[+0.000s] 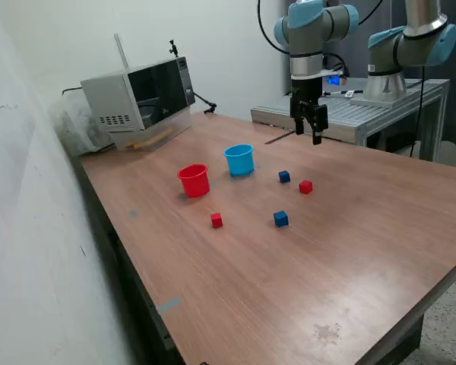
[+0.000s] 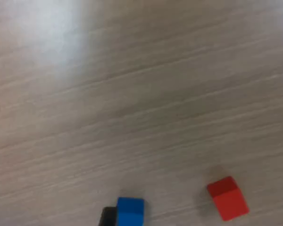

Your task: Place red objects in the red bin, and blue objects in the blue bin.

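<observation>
The red cup (image 1: 194, 180) and the light blue cup (image 1: 240, 160) stand side by side on the wooden table (image 1: 304, 258). Two dark blue cubes (image 1: 284, 176) (image 1: 280, 219) and two red cubes (image 1: 305, 186) (image 1: 216, 220) lie in front of the cups, apart from each other. My gripper (image 1: 311, 134) hangs high above the table behind the cubes, fingers pointing down, fully apart and empty. The wrist view shows one blue cube (image 2: 130, 212) and one red cube (image 2: 228, 198) on the wood grain.
A microwave (image 1: 140, 97) stands at the table's back, on the exterior view's left. A metal bench (image 1: 349, 114) carrying a second arm's base (image 1: 387, 84) is behind the table on the exterior view's right. A white wall runs along the exterior view's left.
</observation>
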{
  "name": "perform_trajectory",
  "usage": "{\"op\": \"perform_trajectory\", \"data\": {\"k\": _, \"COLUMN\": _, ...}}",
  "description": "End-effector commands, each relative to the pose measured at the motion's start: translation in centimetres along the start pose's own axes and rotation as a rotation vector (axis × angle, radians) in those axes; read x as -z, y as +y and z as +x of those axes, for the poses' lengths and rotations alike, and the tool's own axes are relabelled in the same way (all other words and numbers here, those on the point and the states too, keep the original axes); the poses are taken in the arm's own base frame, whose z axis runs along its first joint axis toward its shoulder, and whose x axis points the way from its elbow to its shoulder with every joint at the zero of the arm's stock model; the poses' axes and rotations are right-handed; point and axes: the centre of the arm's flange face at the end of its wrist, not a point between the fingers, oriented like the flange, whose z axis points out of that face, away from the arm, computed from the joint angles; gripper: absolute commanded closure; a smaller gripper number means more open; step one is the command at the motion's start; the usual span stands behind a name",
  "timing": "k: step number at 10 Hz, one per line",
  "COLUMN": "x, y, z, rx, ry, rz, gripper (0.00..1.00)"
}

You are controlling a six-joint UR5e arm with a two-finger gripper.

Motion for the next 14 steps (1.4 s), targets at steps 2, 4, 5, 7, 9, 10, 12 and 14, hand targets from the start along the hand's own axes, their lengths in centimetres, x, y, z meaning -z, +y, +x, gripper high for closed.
{"op": "perform_trajectory", "data": {"k": 2, "x": -3.9, "y": 2.1, "z": 0.1, "rx": -0.011, "ry": -0.024, "rz": 0.021, "gripper": 0.00}}
{"op": "perform_trajectory", "data": {"k": 4, "x": -5.8, "y": 3.3, "z": -1.2, "rx": -0.036, "ry": -0.040, "rz": 0.022, "gripper": 0.00}}
{"op": "perform_trajectory", "data": {"k": 5, "x": -6.4, "y": 4.4, "z": -2.4, "rx": -0.061, "ry": -0.052, "rz": 0.021, "gripper": 0.00}}
{"op": "perform_trajectory", "data": {"k": 7, "x": -7.2, "y": 5.9, "z": -4.8, "rx": -0.106, "ry": -0.055, "rz": 0.029, "gripper": 0.00}}
{"op": "perform_trajectory", "data": {"k": 9, "x": -8.1, "y": 6.4, "z": -5.2, "rx": -0.114, "ry": -0.056, "rz": 0.030, "gripper": 0.00}}
{"op": "perform_trajectory", "data": {"k": 10, "x": -8.5, "y": 6.6, "z": -5.1, "rx": -0.114, "ry": -0.054, "rz": 0.030, "gripper": 0.00}}
{"op": "perform_trajectory", "data": {"k": 12, "x": -8.6, "y": 6.6, "z": -4.8, "rx": -0.110, "ry": -0.050, "rz": 0.020, "gripper": 0.00}}
{"op": "perform_trajectory", "data": {"k": 14, "x": -8.4, "y": 6.5, "z": -4.4, "rx": -0.103, "ry": -0.046, "rz": 0.014, "gripper": 0.00}}
